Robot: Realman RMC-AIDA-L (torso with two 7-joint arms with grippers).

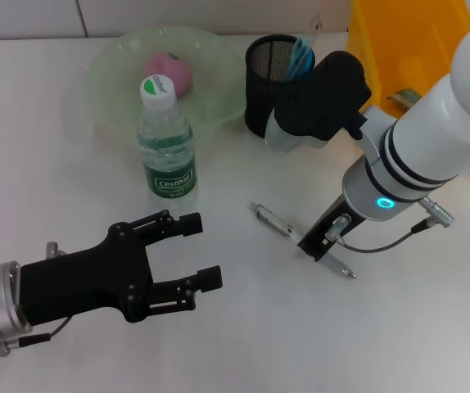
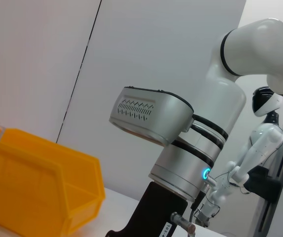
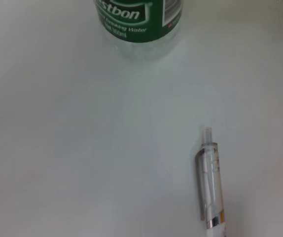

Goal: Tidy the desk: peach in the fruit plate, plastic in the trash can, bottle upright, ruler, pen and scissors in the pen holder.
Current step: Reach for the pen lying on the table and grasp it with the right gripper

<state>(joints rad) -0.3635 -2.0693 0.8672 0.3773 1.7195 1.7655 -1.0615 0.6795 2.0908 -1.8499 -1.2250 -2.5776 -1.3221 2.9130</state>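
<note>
Silver pen [image 1: 272, 219] flat on open white desk [image 1: 219, 344], bottle [image 1: 165, 147] upright nearby. Left gripper [image 1: 205, 251] wide open, empty. Right gripper [image 1: 325, 246] over pen, grip unclear.

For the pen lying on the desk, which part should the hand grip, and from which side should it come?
Probably from straight above, closing across the barrel at its middle. The pen lies flat on the desk, slim and long, so only its two long sides offer a hold. The right hand is already over its middle; the bottle stands well aside, out of the way.
</note>
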